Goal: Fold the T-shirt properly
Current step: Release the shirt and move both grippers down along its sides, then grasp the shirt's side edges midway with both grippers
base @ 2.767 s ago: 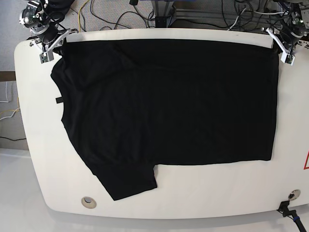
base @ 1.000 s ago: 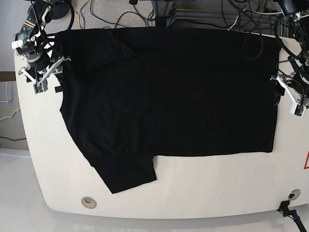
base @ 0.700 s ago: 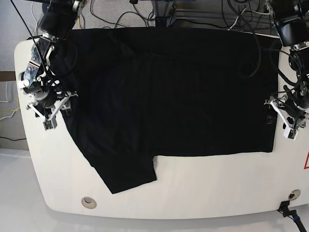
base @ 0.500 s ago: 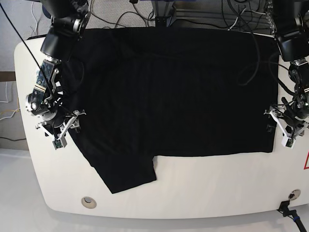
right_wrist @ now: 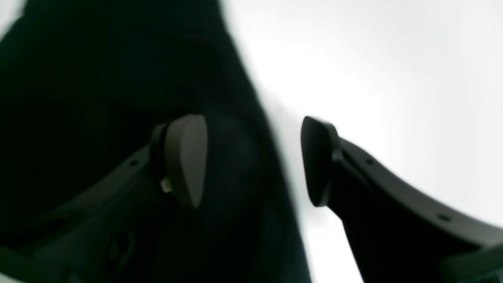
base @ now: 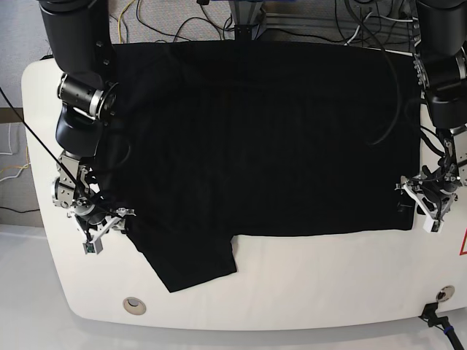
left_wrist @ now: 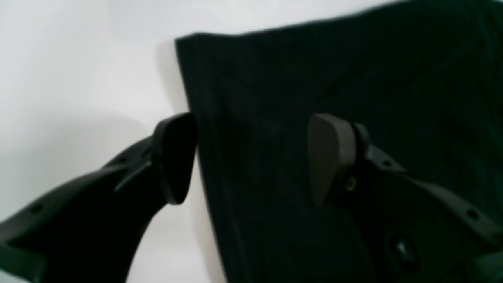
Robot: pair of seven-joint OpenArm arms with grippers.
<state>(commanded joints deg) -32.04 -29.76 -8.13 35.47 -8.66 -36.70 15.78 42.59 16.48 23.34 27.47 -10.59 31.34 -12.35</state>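
Observation:
The black T-shirt [base: 263, 138] lies spread flat on the white table [base: 328, 284], one sleeve [base: 193, 266] pointing to the front edge. No print shows. My left gripper [base: 417, 209] is open at the shirt's front right corner. In the left wrist view it [left_wrist: 253, 161] straddles the cloth's [left_wrist: 353, 78] side edge, one finger [left_wrist: 175, 157] over bare table. My right gripper [base: 103, 227] is open at the shirt's left edge by the sleeve. In the right wrist view it [right_wrist: 253, 161] straddles the cloth's [right_wrist: 98, 78] edge too.
The shirt's far edge hangs over the table's back edge, where cables [base: 182, 22] lie. A round hole [base: 133, 305] is in the table's front left corner. A black connector [base: 436, 321] and a red mark [base: 462, 244] are at the right.
Both arms have moved from the table's back corners down along the shirt's sides toward the front. The shirt's far edge now covers the table's back edge.

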